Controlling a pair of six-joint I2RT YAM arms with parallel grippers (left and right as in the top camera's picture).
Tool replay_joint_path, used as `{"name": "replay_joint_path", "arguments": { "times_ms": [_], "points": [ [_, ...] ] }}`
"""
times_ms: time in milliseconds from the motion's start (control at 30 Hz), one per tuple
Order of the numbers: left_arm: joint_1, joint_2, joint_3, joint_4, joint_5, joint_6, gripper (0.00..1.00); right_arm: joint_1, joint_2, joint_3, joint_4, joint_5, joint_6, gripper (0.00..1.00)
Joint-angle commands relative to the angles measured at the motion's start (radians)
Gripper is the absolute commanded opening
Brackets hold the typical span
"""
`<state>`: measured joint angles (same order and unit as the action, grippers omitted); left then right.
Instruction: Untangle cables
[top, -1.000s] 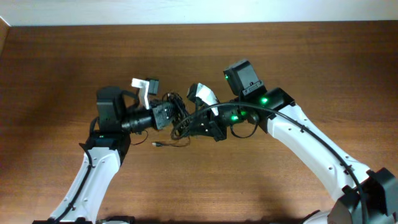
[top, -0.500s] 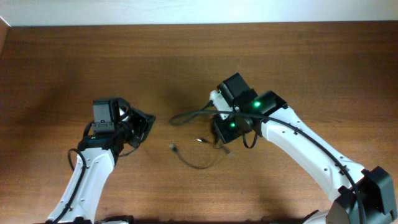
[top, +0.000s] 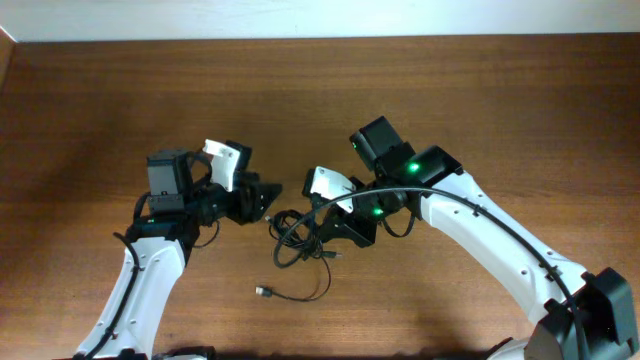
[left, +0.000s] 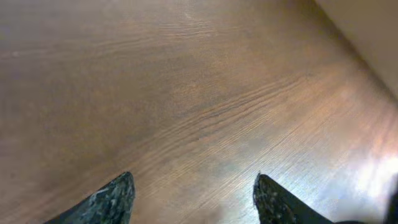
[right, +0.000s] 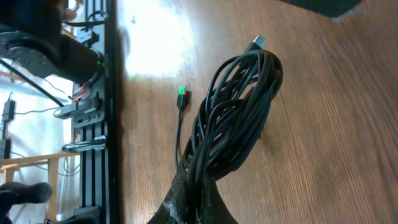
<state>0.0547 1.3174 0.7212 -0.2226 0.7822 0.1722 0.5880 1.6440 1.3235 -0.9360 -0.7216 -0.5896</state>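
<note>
Near the middle of the table (top: 120, 100), the cables (top: 292, 232) are gathered in one dark coil. It is clamped at its 3 o'clock edge by the right gripper (top: 322, 226), whose jaws are pressed together on many strands at once. One thin strand is trailed toward 7 o'clock and ended by a small plug (top: 263, 292). The left gripper (top: 268, 197) is held at 10 o'clock of the coil, its fingers (left: 118, 199) spread apart with only bare wood between them; nothing is gripped.

If the coil is pulled while so many strands are pinched together, the loops could be drawn tighter rather than freed. The loose plug could also be snagged inside a loop.

How the strands cross inside the coil cannot be made out. The right fingertips are cut off at the wrist picture's lower edge, and no cable is shown in the left wrist view.
</note>
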Motion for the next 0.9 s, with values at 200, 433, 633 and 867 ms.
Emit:
{"name": "replay_joint_path", "arguments": {
  "times_ms": [200, 433, 633, 867],
  "points": [
    [0.000, -0.001, 0.012, -0.031, -0.024, 0.271, 0.99, -0.006, -0.010, 0.004, 0.000, -0.077, -0.047, 0.04],
    [0.000, -0.001, 0.012, -0.120, 0.007, 0.487, 0.73, -0.041, -0.010, 0.004, -0.007, -0.124, -0.069, 0.04],
    [0.000, -0.001, 0.013, -0.153, -0.002, 0.612, 0.57, -0.041, 0.041, 0.004, -0.007, -0.088, -0.069, 0.04],
    [0.000, -0.001, 0.013, -0.158, 0.114, 0.621, 0.55, -0.105, 0.085, 0.004, 0.008, -0.127, -0.069, 0.04]
  ]
}}
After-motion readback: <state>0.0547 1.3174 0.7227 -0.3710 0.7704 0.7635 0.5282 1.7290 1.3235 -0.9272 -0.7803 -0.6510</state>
